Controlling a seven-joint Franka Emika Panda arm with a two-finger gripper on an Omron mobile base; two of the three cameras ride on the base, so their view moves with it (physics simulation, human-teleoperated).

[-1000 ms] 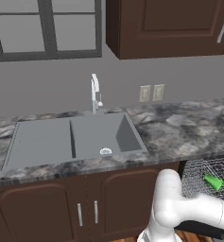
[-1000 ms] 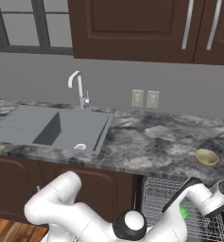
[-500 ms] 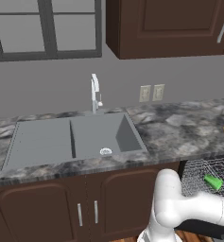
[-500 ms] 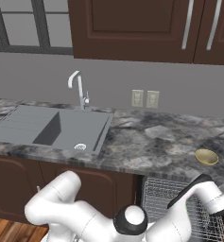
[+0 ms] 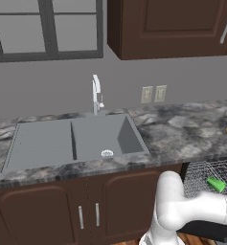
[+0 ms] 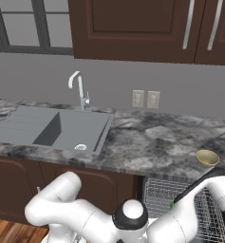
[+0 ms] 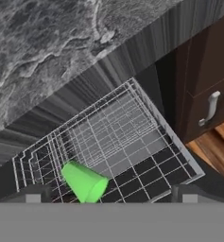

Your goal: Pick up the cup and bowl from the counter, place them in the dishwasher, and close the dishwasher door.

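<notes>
Cup (image 7: 85, 182), bright green, lies on its side in the grey wire rack (image 7: 132, 137) of the dishwasher (image 5: 208, 179), low under the counter (image 6: 152, 142); we see it again from the left base camera. Gripper (image 7: 108, 194) hangs just above it, jaws spread wide, tips either side and seemingly not touching, though the tips are mostly cut off. Bowl (image 6: 207, 157), tan-yellow, sits upright on the counter above the rack, well right of the sink (image 6: 52, 128)
</notes>
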